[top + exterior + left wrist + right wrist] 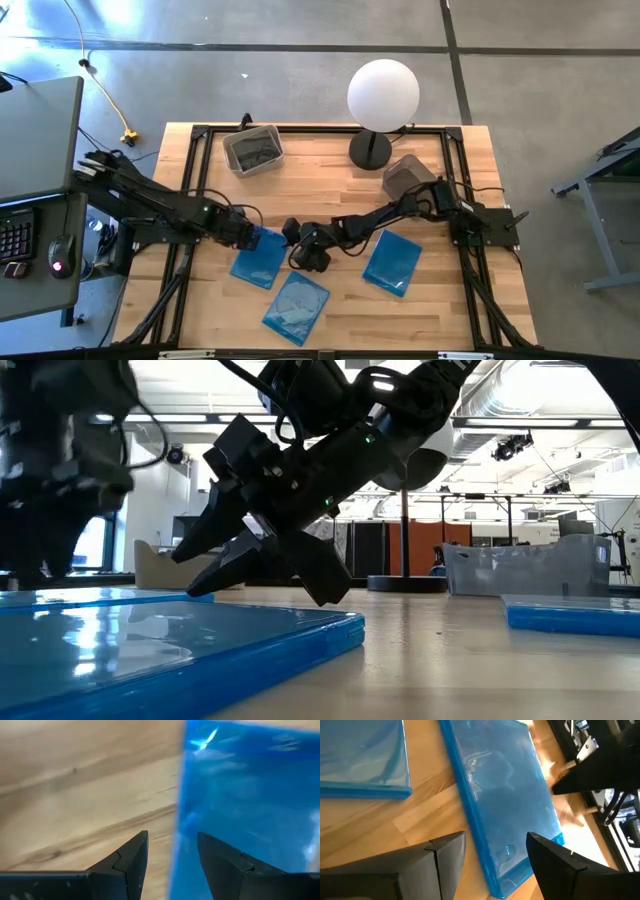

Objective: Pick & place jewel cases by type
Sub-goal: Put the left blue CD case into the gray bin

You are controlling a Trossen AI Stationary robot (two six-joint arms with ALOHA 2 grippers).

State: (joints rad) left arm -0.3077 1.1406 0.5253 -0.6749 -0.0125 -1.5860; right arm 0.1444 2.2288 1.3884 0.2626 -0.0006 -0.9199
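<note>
While both arms crowd the table's middle in the high view, three blue jewel cases lie flat on the wood: left blue case (pixel 259 256) under the left gripper (pixel 243 236), front blue case (pixel 296 308) nearer the table's front edge, right blue case (pixel 392 263) off toward the right arm's base. Right gripper (pixel 303 255) hangs just beside the left blue case's other edge. Grey bin (pixel 253 150) and pale bin (pixel 409 176) sit at the back either side of a white globe lamp (pixel 383 95); no dark cases visible on the open wood.

Seen from table height: right gripper (pixel 215 575) angled down, fingers spread, tips just above the board behind a blue case (pixel 180 643) lying flat.

From the left wrist: fingers (pixel 132 860) parted narrowly, straddling the case's edge (pixel 240 800), not yet closed.

From the right wrist: fingers (pixel 445 852) wide apart over the same case's long edge (pixel 500 815), nothing held.

Likely trouble: both grippers closing on one case, colliding or tugging it apart; thin slick plastic flat on wood, easily pushed away or slipping instead of lifting.
</note>
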